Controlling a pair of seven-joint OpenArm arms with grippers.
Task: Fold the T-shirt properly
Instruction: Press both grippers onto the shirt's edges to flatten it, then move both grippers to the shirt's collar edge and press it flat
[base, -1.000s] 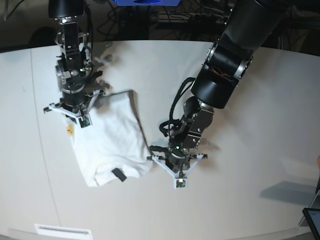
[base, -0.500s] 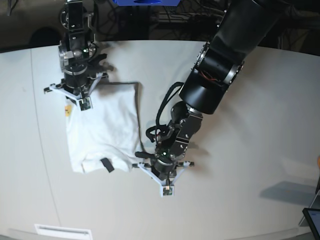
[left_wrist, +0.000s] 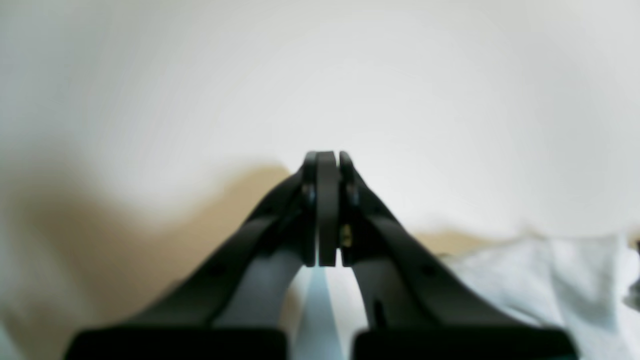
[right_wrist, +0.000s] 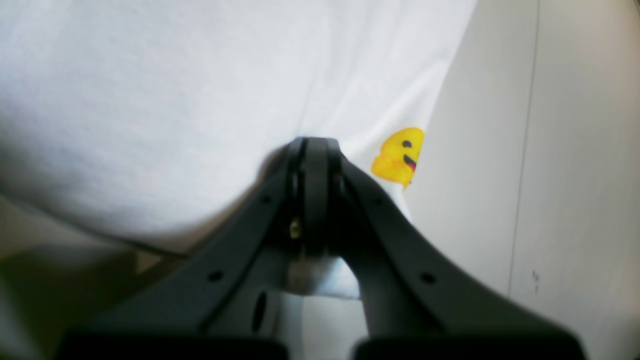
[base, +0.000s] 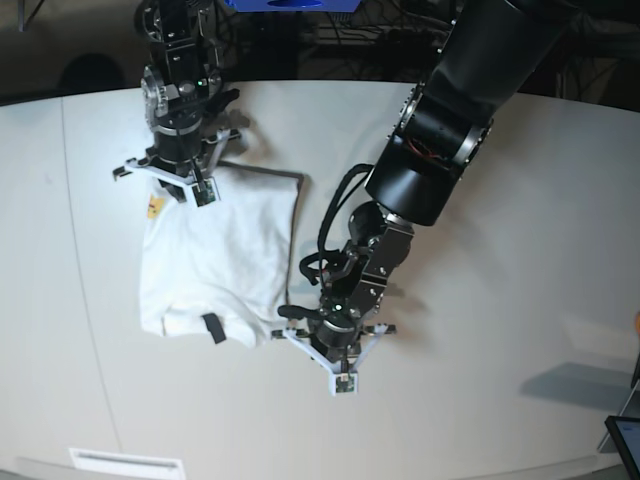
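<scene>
The left gripper is found nearest the camera, at 6 o'clock of the base view, beside the lower right corner of the T-shirt. In the left wrist view its jaws are pressed together. Bare counter shows between them, and the shirt lies off to the right, so an empty gripper is judged likely but cannot be confirmed.

The T-shirt lies on the white counter at 9 o'clock, partly folded. A small black neck tag shows near its front edge. The fabric is judged light, soft and limp; it is expected to sag and crease if lifted by a single point. Hold is best taken at corners or hems, with both corners carried together.

The right gripper is farthest, at 11 o'clock, over the shirt's rear edge. Its jaws are closed, and cloth is seen bunched at their tips. A yellow face print lies just beside them.
</scene>
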